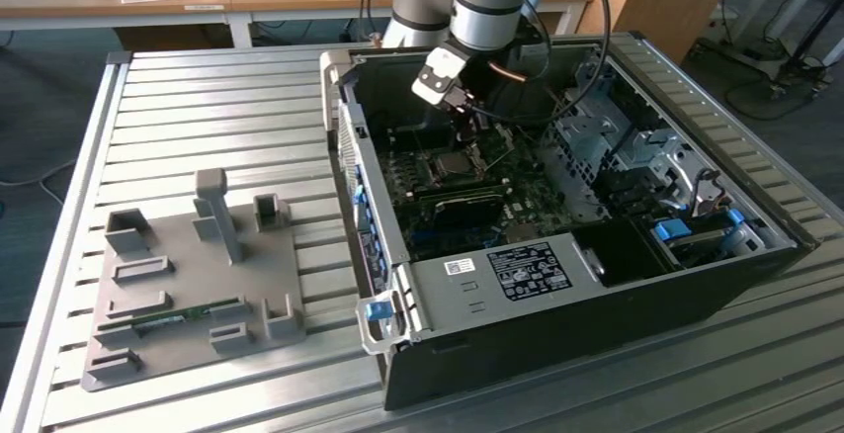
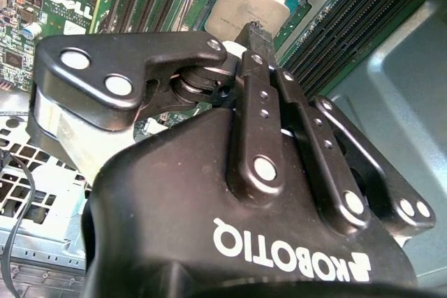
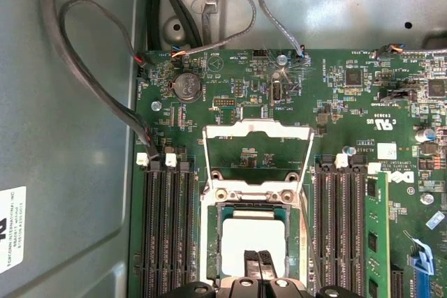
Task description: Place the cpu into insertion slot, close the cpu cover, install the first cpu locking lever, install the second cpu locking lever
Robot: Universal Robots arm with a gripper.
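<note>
Small flat silver-grey square cpu [image 3: 253, 232] is seen seated level in the dark, silver-rimmed insertion slot [image 3: 209, 242] of the green motherboard [image 3: 230, 82]. Hinged silver frame cpu cover [image 3: 255, 128] is stood open, presumably for access. Black gripper [image 3: 258, 262] is clenched empty just above the chip, probably for pushing.

The walls of the open black computer case [image 1: 567, 339] hem in the room above the green motherboard [image 3: 230, 95]. The square silver cpu cover [image 3: 256, 128] stands raised off the silver-rimmed insertion slot [image 3: 209, 249]. That leaves the way down to the flat silver-grey cpu [image 3: 241, 235] open, and the gripper [image 3: 257, 259], its fingers pressed together, occupies it. Long black memory slots [image 3: 164, 228] flank the socket on both sides, with an upright green memory stick [image 3: 374, 235] in one. Grey cables [image 3: 47, 5] loop along the case wall.
</note>
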